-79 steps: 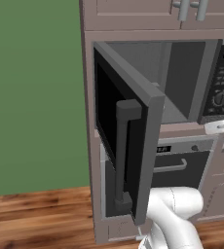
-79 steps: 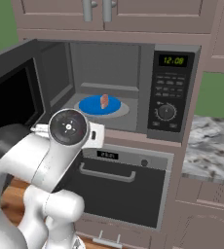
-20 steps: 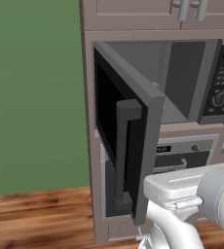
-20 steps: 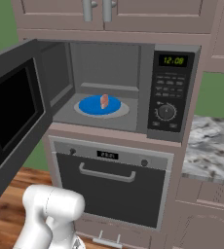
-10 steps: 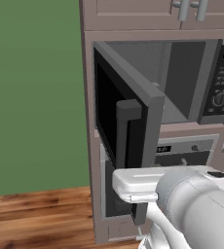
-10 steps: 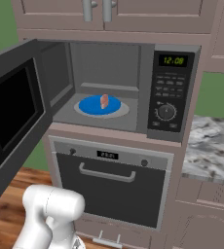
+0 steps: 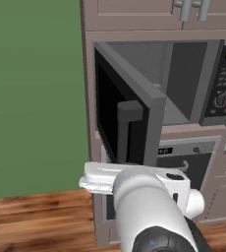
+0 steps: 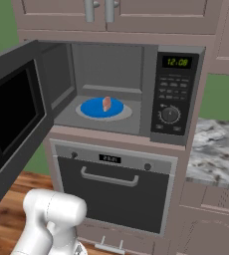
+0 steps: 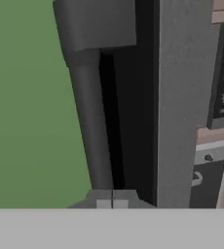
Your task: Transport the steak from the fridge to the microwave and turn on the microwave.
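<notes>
Hand view | pincer closed, empty | below microwave door handle

A flat green wall rises at the left above a wooden plank floor. Pinkish-brown cabinets with metal handles run along the top, and a marbled counter sits to the right, beside a dark oven.

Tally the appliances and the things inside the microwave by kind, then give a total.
Microwave: 1, door open
Oven: 1, below it, shut
Blue plate: 1, in the microwave
Steak: 1, on the plate
Total: 4
</notes>
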